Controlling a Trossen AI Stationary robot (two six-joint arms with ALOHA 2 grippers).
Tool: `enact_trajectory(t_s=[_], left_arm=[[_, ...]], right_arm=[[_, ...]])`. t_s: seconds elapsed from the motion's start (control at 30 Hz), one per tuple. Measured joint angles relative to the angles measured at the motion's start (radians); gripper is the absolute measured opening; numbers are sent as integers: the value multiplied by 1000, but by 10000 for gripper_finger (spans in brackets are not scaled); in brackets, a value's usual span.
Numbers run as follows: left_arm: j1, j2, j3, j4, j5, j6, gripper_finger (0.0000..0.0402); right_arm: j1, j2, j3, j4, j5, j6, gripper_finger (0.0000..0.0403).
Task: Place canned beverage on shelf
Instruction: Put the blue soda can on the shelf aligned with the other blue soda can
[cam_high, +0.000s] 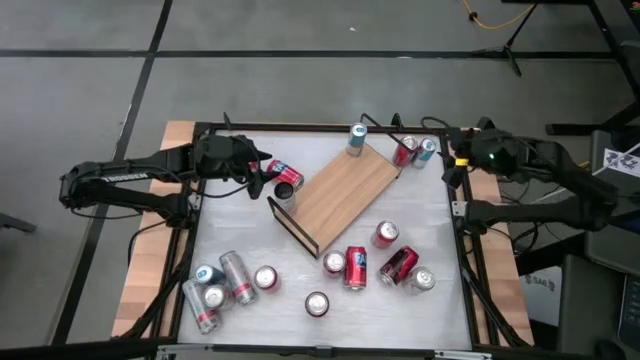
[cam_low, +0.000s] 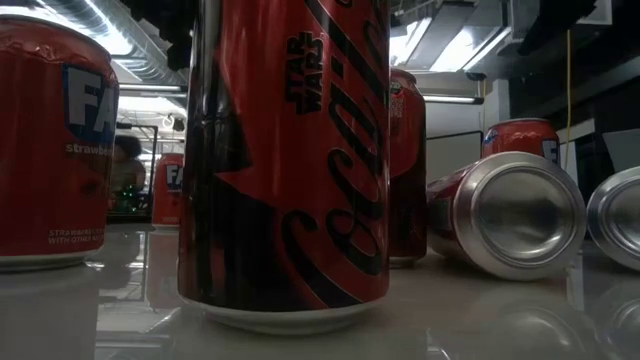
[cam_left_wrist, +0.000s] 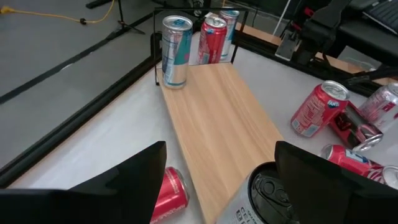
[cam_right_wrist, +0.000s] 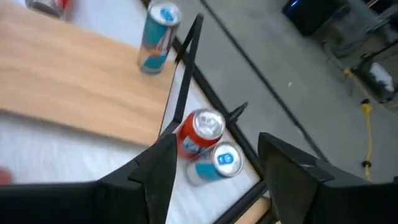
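Note:
The light-wood shelf (cam_high: 340, 190) (cam_left_wrist: 224, 124) lies slantwise on the white table. A blue-silver can (cam_high: 357, 138) (cam_left_wrist: 175, 50) stands upright at its far end. My left gripper (cam_high: 266, 184) (cam_left_wrist: 221, 180) hovers open over the shelf's near-left end. Below its fingers stands a can with a dark top (cam_left_wrist: 270, 190), and a red can (cam_left_wrist: 169, 194) lies on its side beside the shelf. Whether a finger touches either, I cannot tell. My right gripper (cam_high: 452, 160) (cam_right_wrist: 216, 146) is open and raised above a red can (cam_right_wrist: 199, 134) and a blue can (cam_right_wrist: 217, 163) at the table's far right corner.
Several loose cans stand or lie near the table's front edge, one group at the left (cam_high: 225, 285) and one at the right (cam_high: 380, 262). In the low view a tall red-and-black can (cam_low: 285, 160) stands closest, and another can lies on its side (cam_low: 510, 215). Black wire rails close the shelf's ends (cam_high: 295, 228).

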Motion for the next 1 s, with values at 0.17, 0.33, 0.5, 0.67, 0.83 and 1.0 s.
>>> enact_trajectory(t_s=[0.17,0.33,0.5,0.67,0.83,1.0], left_arm=[[0,0,0,0,0,4,293],[0,0,0,0,0,4,293],[0,0,0,0,0,4,293],[0,0,0,-1,0,4,293],[0,0,0,-9,0,5,293],[0,0,0,-9,0,5,293]], right_arm=[[-193,50,0,17,-180,-169,216],[-373,124,0,27,-315,-379,216],[-521,213,0,22,-390,-582,216],[-618,302,0,22,-406,-773,216],[-676,385,0,22,-406,-939,216],[-688,462,0,20,-403,-1042,216]])
